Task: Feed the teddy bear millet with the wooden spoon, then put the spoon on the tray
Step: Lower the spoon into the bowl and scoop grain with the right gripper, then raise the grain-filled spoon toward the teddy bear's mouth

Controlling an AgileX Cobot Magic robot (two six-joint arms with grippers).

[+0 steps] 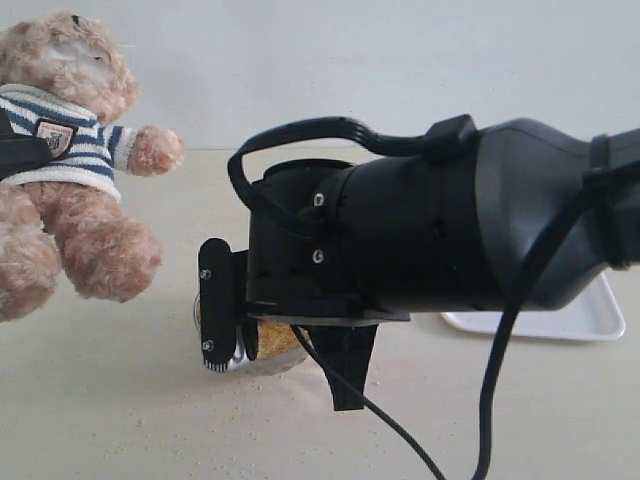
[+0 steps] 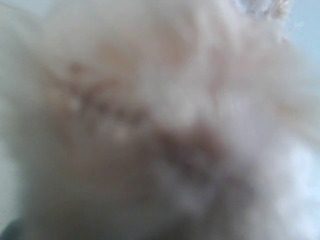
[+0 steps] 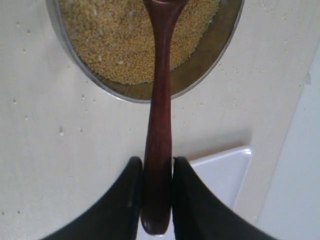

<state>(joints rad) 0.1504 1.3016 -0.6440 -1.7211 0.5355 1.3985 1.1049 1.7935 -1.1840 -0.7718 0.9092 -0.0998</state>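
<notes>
wooden spoon (image 3: 159,125) clamped in right gripper (image 3: 157,164)
its far end is held over the millet (image 3: 115,45) in the metal bowl (image 3: 212,67); tray (image 3: 220,175) nearby. teddy bear (image 1: 70,150) seen far left; left gripper (image 1: 18,155) is closed on it.

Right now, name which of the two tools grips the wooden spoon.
The right tool pinches the wooden spoon over the millet; the left wrist view shows only teddy bear fur.

teddy bear (image 1: 70,150) striped shirt | millet (image 3: 120,35) in metal bowl (image 3: 202,64) | wooden spoon (image 3: 159,125) tip over millet | tray (image 1: 590,318) white, flat
</notes>
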